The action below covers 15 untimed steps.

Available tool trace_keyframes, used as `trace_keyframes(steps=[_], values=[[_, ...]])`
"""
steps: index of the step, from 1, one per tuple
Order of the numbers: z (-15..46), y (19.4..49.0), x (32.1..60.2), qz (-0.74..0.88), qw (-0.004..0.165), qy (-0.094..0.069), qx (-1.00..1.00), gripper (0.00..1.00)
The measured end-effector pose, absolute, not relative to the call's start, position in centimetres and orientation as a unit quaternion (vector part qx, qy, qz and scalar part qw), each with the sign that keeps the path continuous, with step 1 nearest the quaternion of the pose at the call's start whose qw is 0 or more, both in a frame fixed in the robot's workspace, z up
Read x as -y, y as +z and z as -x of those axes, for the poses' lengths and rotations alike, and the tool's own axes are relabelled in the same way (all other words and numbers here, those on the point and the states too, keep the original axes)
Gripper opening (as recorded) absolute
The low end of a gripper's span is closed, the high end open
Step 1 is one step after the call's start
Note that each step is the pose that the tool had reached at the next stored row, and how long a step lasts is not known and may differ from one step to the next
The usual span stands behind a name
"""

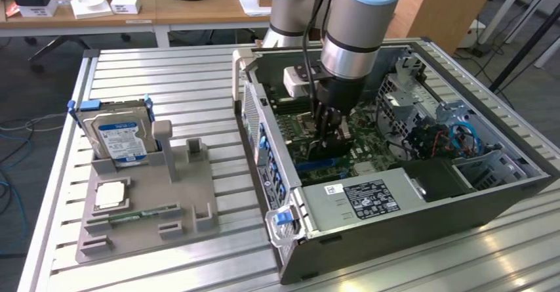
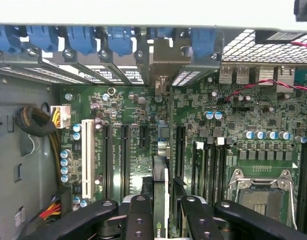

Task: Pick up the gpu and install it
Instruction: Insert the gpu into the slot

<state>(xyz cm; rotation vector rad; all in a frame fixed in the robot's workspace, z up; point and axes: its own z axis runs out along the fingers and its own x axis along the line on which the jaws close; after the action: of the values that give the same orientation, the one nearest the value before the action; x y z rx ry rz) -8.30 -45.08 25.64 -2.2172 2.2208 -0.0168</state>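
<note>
Wrist view: the tool (image 2: 166, 205) is closed narrow on the gpu (image 2: 162, 150), with a black finger (image 2: 138, 215) on each flat face; the card is seen edge-on and upright. The gpu is inside the computer case (image 2: 23, 150), over the motherboard (image 2: 128, 100), in line with the row of dark expansion slots (image 2: 124, 150). Its silvery bracket (image 2: 162, 60) reaches the case's rear wall, among the blue latches (image 2: 118, 40). Whether the card's lower edge is seated in a slot, cannot tell. The CPU socket (image 2: 258, 192) sits on the same board, off to one side of the card. Exterior view: the case lies on its side, open, on the slatted metal surface (image 1: 175, 75), and the arm (image 1: 359, 23) reaches down into its middle. The power supply (image 1: 368, 197) fills the case's end nearest the camera. Outside the case, on the exterior view's left of it, a grey holder (image 1: 149, 200) carries a hard drive (image 1: 118, 138) standing upright and a memory stick (image 1: 140, 214) standing on its long edge.
</note>
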Motion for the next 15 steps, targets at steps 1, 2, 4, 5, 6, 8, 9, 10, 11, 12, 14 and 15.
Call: trace_keyframes(steps=[1, 2, 4, 5, 6, 8, 9, 10, 11, 12, 14, 15], values=[[8.3, 25.64, 45.08, 0.707, 0.002, -0.005, -0.708, 0.26], [8.3, 25.63, 45.08, 0.707, 0.003, -0.005, -0.708, 0.26], [8.3, 25.64, 45.08, 0.707, 0.003, -0.005, -0.708, 0.26], [8.3, 25.64, 45.09, 0.707, 0.003, -0.005, -0.708, 0.26], [8.31, 25.65, 45.09, 0.707, 0.003, -0.005, -0.708, 0.26], [8.33, 25.65, 45.1, 0.707, 0.003, -0.005, -0.708, 0.26], [8.34, 25.66, 45.1, 0.707, 0.003, -0.005, -0.708, 0.26], [8.34, 25.67, 45.11, 0.707, 0.003, -0.005, -0.708, 0.26], [8.35, 25.68, 45.12, 0.707, 0.003, -0.005, -0.708, 0.26], [8.35, 25.7, 45.12, 0.707, 0.003, -0.005, -0.708, 0.26], [8.35, 25.8, 45.12, 0.707, 0.003, -0.005, -0.708, 0.26], [8.35, 25.86, 45.12, 0.707, 0.003, -0.005, -0.708, 0.26]])
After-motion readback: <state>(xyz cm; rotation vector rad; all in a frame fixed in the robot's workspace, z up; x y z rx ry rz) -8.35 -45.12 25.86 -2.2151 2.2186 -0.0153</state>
